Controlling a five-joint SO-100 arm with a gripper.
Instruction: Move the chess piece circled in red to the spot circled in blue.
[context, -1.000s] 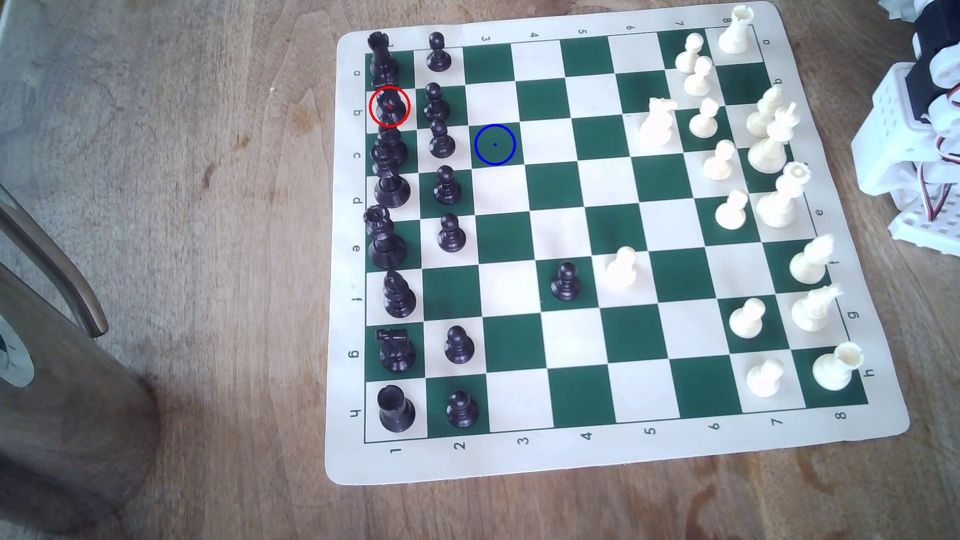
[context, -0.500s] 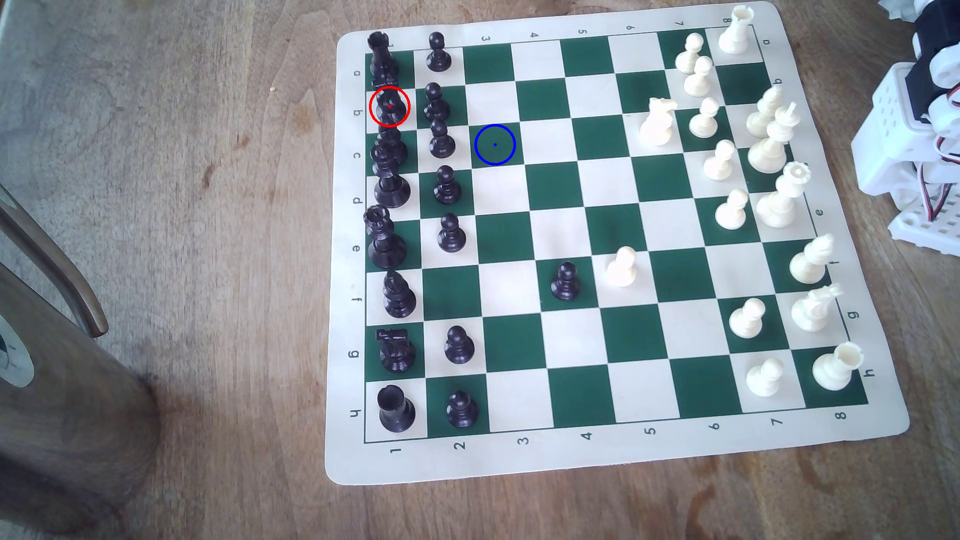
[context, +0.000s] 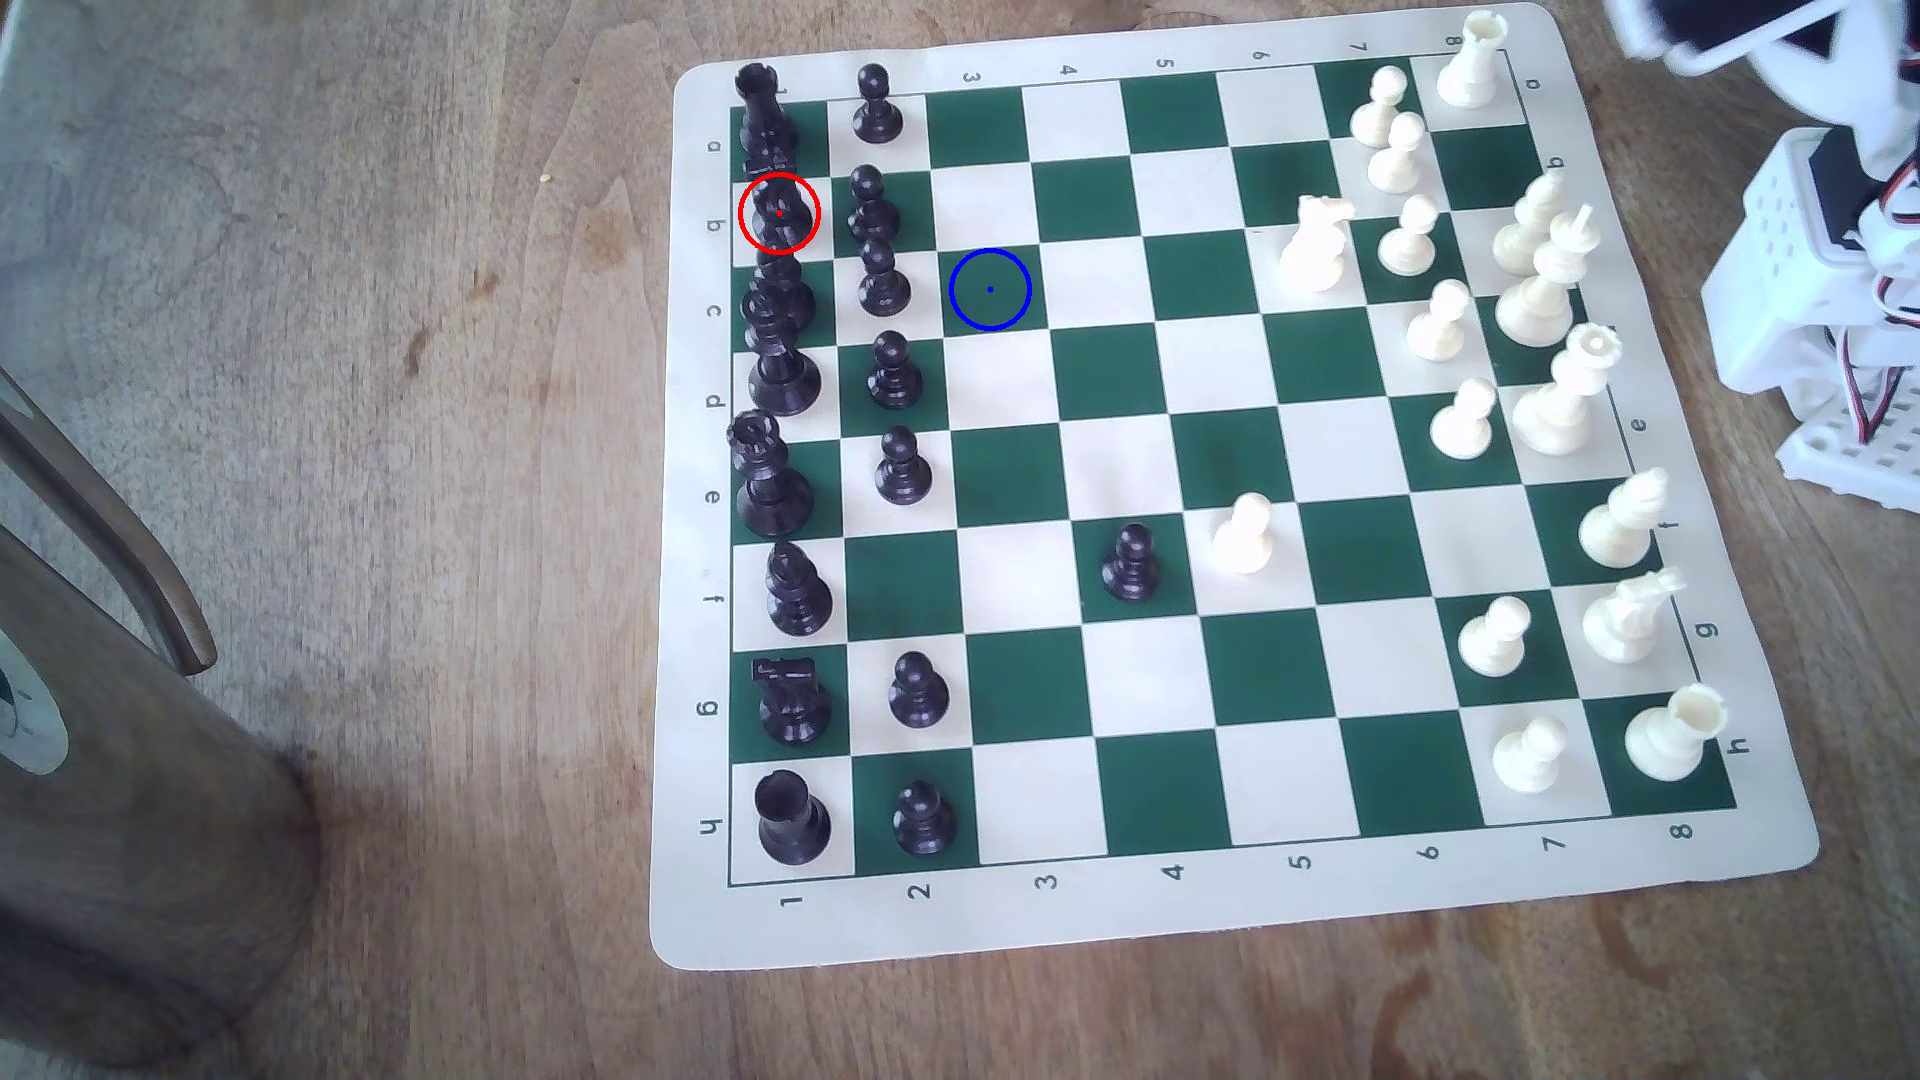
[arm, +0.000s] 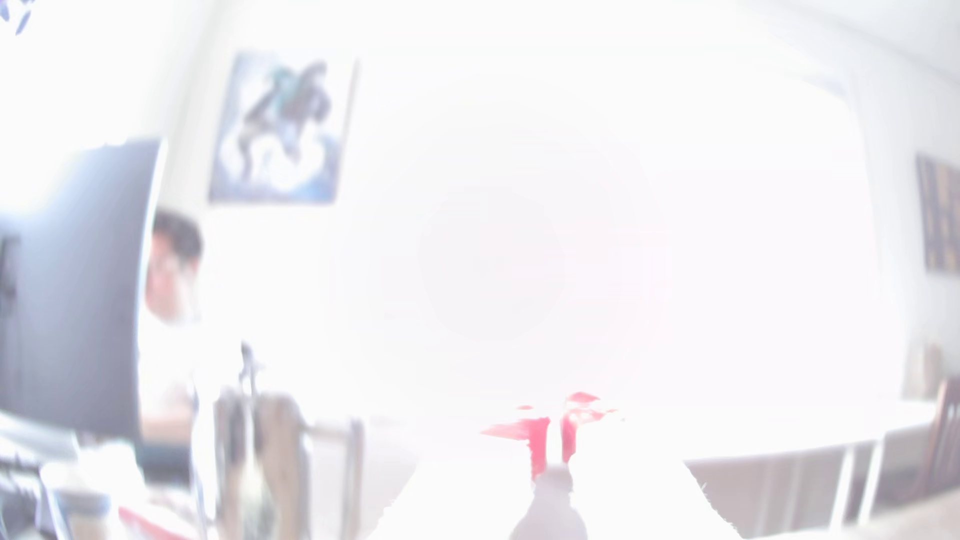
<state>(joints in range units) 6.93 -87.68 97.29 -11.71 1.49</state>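
The black knight (context: 779, 215) stands inside the red ring on a cream square in the first column of the chess board (context: 1101, 914), second row from the far edge, at the exterior view's left. A black rook (context: 764, 119) is just behind it and a black bishop (context: 781, 286) just in front, both very near, and a black pawn (context: 871, 205) stands on the next square toward the exterior view's right. The spot (context: 989, 290), a dark green square with a blue ring, is free; it lies two columns to the right of the knight and one row nearer to the camera.

The white arm (context: 1818, 228) is at the far right edge of the exterior view, off the board, on the table (context: 416, 415). So the knight lies across the whole board from it, behind the rows of cream pieces, and I judge the reach must pass high over them.

The wrist view is washed out by strong light; red fingertips (arm: 540, 441) of the hand (arm: 555, 441) appear with a thin gap between them, but I cannot tell for sure whether the hand is apart or together. It holds nothing that I can see. A person (arm: 171, 270) is blurred in the background.
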